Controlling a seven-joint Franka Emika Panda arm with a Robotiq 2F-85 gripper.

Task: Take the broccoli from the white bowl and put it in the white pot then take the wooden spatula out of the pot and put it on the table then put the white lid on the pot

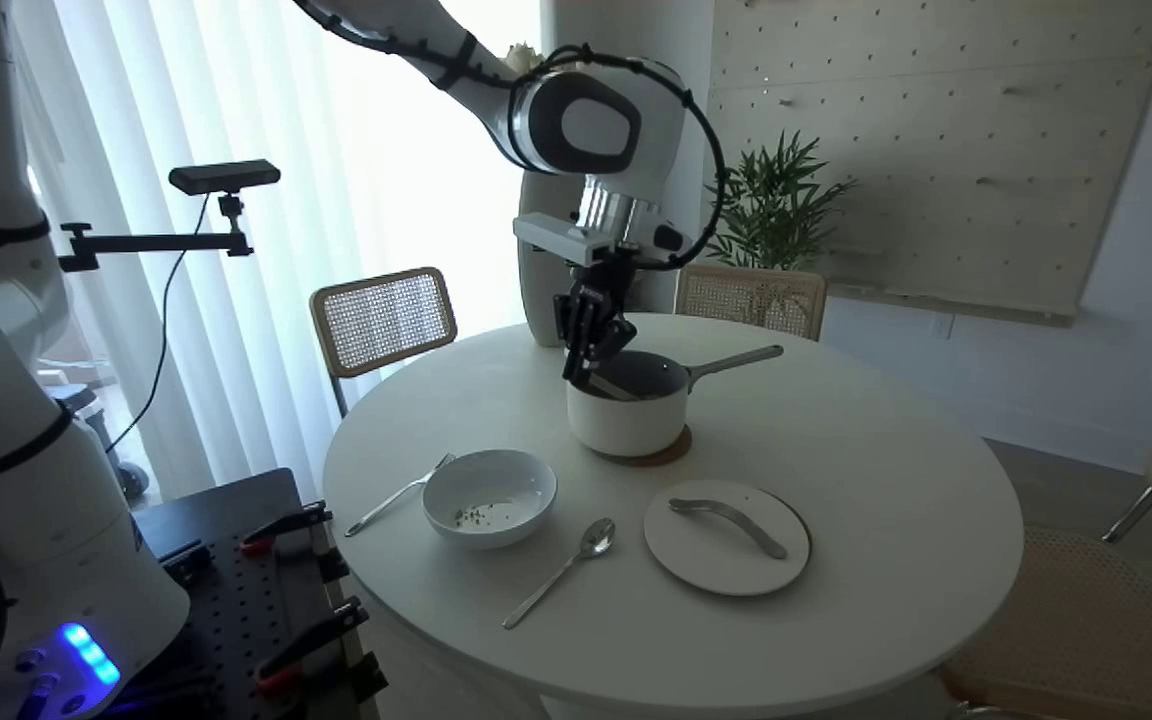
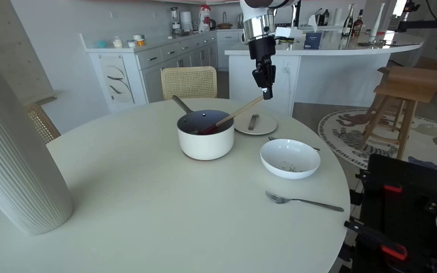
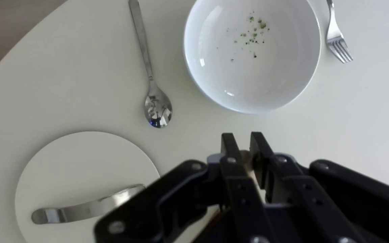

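The fingers (image 3: 230, 148) stand nearly together, and what narrow gap there is between them is filled by the handle of the wooden spatula (image 2: 241, 110). They grip it near its free end, beyond the rim of the white pot (image 2: 206, 146), which makes sense: that is the part that can be reached without dipping into the pot. The flat end lies inside, the handle slanting up and out. The step in hand looks to be taking the spatula away, since the white lid (image 1: 721, 545) could hardly sit level with that handle across the rim. The lid lies near the pot, its curved metal handle (image 3: 86, 209) uppermost, a good way round for grasping later. A round brown mat (image 1: 669, 450) lies under the pot, presumably to guard the worktop (image 1: 896, 500) from heat.

As for contents, the white bowl (image 3: 248, 81) holds only green crumbs (image 3: 262, 25), no whole piece. The broccoli is probably in the pot, though the inside is too shaded to be sure. A spoon (image 3: 159, 108) and a fork (image 3: 339, 45) flank the bowl, laid as if for a meal.
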